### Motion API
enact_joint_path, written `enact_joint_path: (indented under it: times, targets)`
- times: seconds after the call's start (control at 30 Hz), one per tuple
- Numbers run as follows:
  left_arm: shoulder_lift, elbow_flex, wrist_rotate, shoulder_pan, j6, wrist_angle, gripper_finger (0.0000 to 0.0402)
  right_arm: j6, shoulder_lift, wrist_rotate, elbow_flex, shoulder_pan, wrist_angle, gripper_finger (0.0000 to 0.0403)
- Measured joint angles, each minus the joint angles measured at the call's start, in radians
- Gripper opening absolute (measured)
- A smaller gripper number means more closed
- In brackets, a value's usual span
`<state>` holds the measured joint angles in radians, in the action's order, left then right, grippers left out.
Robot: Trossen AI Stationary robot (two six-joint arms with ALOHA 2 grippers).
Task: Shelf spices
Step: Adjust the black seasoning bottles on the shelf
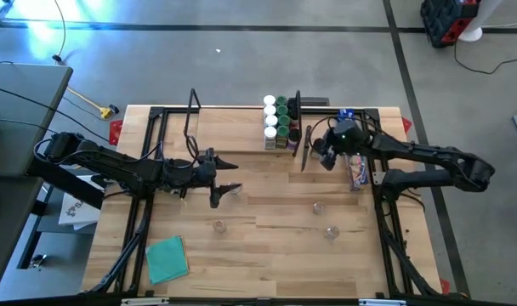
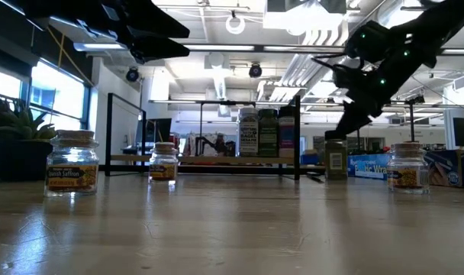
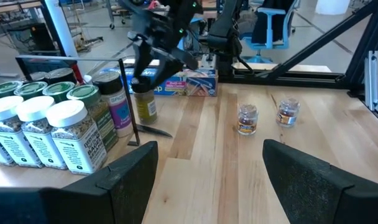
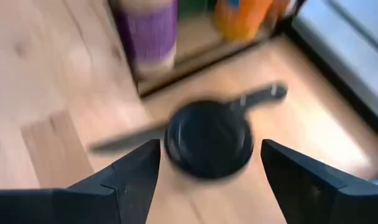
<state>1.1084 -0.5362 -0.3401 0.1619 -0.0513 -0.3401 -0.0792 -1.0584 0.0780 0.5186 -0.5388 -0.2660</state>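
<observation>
The shelf (image 1: 233, 127) lies at the table's far middle, and several white- and green-lidded spice jars (image 1: 277, 121) stand on its right end, also seen in the left wrist view (image 3: 46, 130). A dark-lidded jar (image 4: 207, 146) stands on the table just right of the shelf, beside a knife (image 1: 305, 150). My right gripper (image 4: 209, 152) hovers open above this jar, its fingers on either side of the lid and clear of it. Three small clear jars (image 1: 218, 225) (image 1: 316, 206) (image 1: 331, 231) stand on the near half of the table. My left gripper (image 1: 226, 192) is open at left of centre.
A long blue box (image 1: 358, 170) lies right of the dark-lidded jar, under the right arm. A green cloth (image 1: 167, 257) lies at the near left corner. The shelf's left half is bare board (image 1: 224, 127) between its black wire frames.
</observation>
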Motion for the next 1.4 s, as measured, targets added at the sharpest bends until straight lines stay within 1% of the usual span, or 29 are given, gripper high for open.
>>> enact_joint_path:
  times: [0.07,0.2,0.47,0.63,0.8,0.9,0.97,1.2,1.27,1.4]
  targets:
    - [0.000,0.000,0.000,0.000,0.000,0.001,0.0284,0.022,0.000,0.000,-0.002,0.002,-0.053,0.0273]
    - [0.000,0.000,0.001,0.000,0.000,0.002,0.0284,0.054,-0.001,0.000,-0.048,0.002,-0.047,0.0273]
    - [0.000,0.000,0.002,0.000,0.000,0.002,0.0284,0.042,-0.025,-0.001,-0.136,0.003,0.179,0.0273]
    - [0.000,0.000,0.002,0.000,0.000,0.001,0.0284,0.009,-0.075,0.030,-0.142,0.003,0.225,0.0273]
    - [0.000,0.000,0.002,0.000,0.000,0.000,0.0284,0.007,-0.142,0.017,-0.142,0.003,0.261,0.0263]
    - [0.000,0.000,0.002,0.000,0.000,0.000,0.0284,0.011,-0.178,0.018,-0.142,0.003,0.272,0.0243]
    - [0.000,0.000,0.002,0.000,0.000,0.000,0.0284,0.018,-0.196,0.018,-0.142,0.003,0.285,0.0223]
    - [0.000,0.000,0.002,0.000,0.000,-0.001,0.0284,0.037,-0.201,0.017,-0.142,0.003,0.306,0.0117]
    - [0.000,0.000,0.002,0.000,0.000,-0.001,0.0284,0.037,-0.198,0.017,-0.139,0.003,0.316,0.0093]
    - [0.000,0.000,0.002,0.000,0.000,-0.002,0.0284,0.037,-0.197,0.017,-0.111,0.002,0.337,0.0071]
